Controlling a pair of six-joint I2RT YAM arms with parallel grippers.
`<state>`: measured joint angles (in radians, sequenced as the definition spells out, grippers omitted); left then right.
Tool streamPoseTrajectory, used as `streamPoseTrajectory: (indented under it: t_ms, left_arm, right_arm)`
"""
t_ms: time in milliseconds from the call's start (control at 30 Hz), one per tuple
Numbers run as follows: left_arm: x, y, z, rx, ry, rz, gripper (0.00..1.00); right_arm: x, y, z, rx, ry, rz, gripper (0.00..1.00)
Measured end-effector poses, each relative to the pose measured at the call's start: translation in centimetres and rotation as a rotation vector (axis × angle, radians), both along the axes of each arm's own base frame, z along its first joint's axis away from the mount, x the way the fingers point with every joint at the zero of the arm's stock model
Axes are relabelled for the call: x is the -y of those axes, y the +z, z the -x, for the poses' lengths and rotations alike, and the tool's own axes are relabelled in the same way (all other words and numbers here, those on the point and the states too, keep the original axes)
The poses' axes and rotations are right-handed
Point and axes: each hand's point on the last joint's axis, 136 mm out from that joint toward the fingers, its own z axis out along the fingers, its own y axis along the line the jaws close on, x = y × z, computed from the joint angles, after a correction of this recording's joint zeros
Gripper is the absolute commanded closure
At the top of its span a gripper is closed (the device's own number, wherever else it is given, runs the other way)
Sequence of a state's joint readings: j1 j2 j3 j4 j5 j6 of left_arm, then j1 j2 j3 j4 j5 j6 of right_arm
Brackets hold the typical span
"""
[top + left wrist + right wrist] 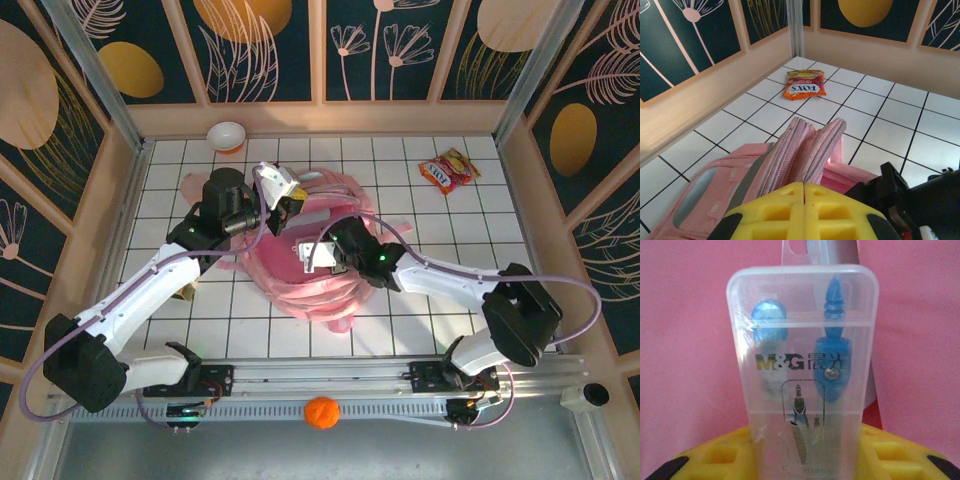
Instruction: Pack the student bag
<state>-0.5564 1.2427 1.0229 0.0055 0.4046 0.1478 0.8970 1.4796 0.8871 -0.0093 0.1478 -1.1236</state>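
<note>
Item: student bag, desk centre.
L claw: pressed together, pinching the bag's zip flap on its far side.
R claw: pinching compass case, long axis in line w/ fingers, pink fabric directly ahead. Pocket mouth prob. betw. claws.

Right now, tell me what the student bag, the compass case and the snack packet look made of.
The student bag: soft fabric, matte pink, judging by folds and ribbed zip edges. The compass case: clear rigid plastic, glossy; contents show through. The snack packet: probably thin printed film, shiny.
</note>
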Motion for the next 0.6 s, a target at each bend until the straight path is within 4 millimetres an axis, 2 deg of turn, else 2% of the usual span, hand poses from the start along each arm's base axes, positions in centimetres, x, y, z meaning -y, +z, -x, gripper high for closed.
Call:
streamPoseTrajectory:
  t_ms: [267, 433, 467, 500, 533, 600]
  left_arm:
    - [0.0, 0.0, 0.0, 0.000, 0.000, 0.000, 1.00]
    - [0.0, 0.0, 0.0, 0.000, 0.000, 0.000, 1.00]
    - [0.0, 0.0, 0.0, 0.000, 0.000, 0.000, 1.00]
    - [0.0, 0.0, 0.0, 0.000, 0.000, 0.000, 1.00]
    - [0.0, 0.0, 0.0, -0.001, 0.000, 0.000, 1.00]
    - [0.0, 0.0, 0.0, 0.000, 0.000, 0.000, 1.00]
  right_arm:
    - [-1.6, -1.8, -0.5, 0.002, 0.046, 0.029, 0.73]
    - [-2.0, -2.0, -0.8, 0.014, 0.051, 0.024, 0.72]
    - [-2.0, -2.0, -0.9, 0.016, 0.052, 0.022, 0.68]
    - [-2.1, -2.0, -0.9, 0.018, 0.051, 0.019, 0.31]
    - [-2.1, -1.9, -1.0, 0.021, 0.050, 0.016, 0.01]
    - [-2.3, -1.8, -1.1, 0.027, 0.050, 0.008, 0.01]
